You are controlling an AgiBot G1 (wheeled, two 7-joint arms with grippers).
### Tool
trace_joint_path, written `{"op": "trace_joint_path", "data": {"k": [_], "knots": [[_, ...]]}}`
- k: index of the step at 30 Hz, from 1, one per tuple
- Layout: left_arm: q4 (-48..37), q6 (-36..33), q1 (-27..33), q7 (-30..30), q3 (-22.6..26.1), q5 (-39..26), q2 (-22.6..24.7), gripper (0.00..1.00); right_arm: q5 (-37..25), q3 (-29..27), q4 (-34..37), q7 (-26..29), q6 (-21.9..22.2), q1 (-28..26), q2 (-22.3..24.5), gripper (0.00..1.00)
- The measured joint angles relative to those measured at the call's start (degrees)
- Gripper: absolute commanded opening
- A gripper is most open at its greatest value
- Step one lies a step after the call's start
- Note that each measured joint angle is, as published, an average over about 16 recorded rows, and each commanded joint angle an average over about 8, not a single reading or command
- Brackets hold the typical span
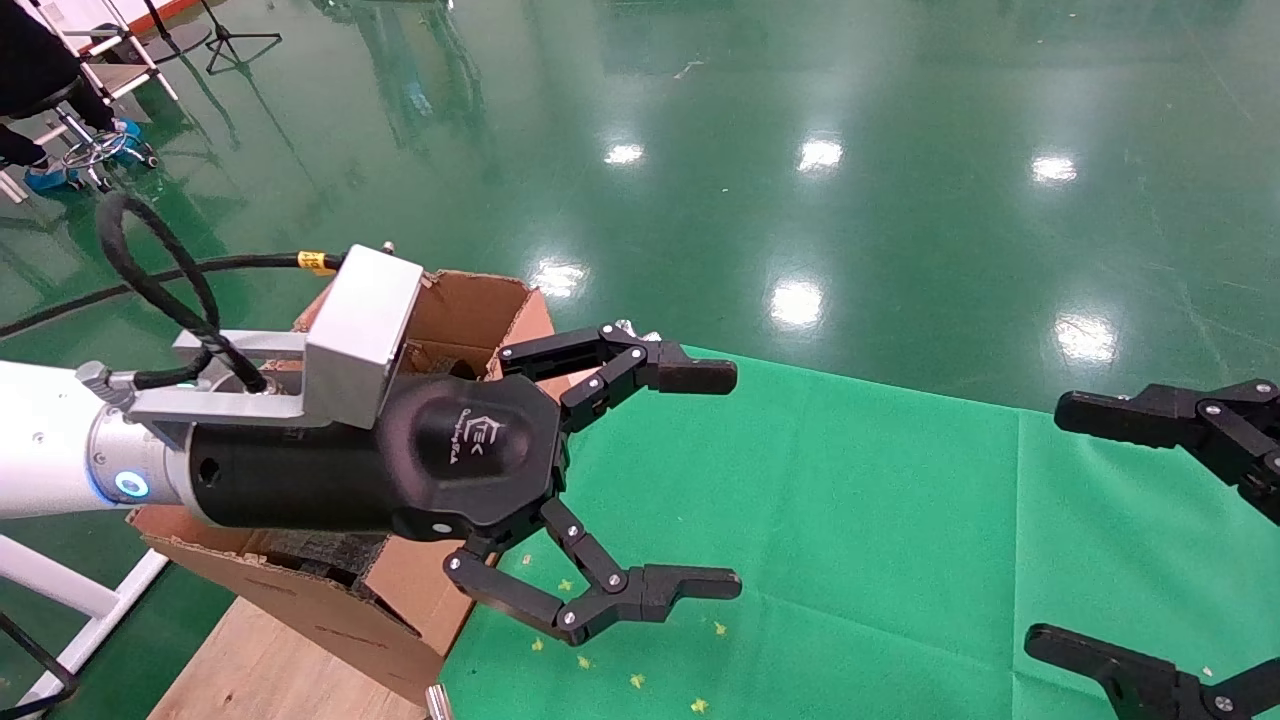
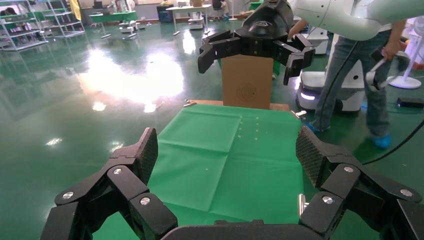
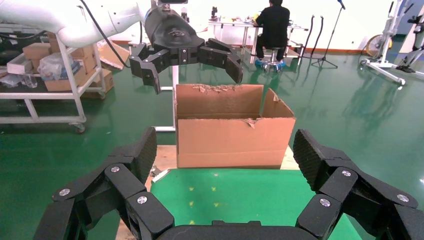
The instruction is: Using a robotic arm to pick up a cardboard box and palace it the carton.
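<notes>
Left pincer (image 1: 715,478) on the white glossy robotic arm (image 1: 45,455) is hanging wide open, empty, beside the large brown corrugated carton (image 3: 234,131) at the green-clothed tabletop (image 1: 850,520) edge. Right pincer (image 1: 1070,530) is gaping wide over open cloth. Thin cardboard box is visible.

- The robotic arm (image 1: 40,440) reaches in from the left, its left claw (image 1: 690,480) spread wide and empty above the green-covered counter (image 1: 850,520).
- The carton (image 1: 440,320) sits behind and under its wrist.
- The right claw (image 1: 1140,540) hangs open at the right edge.
</notes>
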State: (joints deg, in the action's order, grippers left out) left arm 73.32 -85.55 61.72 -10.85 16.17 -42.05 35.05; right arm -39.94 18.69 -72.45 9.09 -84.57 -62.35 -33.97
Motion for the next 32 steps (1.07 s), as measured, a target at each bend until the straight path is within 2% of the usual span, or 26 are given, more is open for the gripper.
{"op": "trace_joint_path", "data": {"k": [32], "knots": [[0.0,0.0,0.0,0.0,0.0,0.0,0.0,1.0,0.0,0.0,0.0,0.0,0.0,0.0,0.0,1.0]]}}
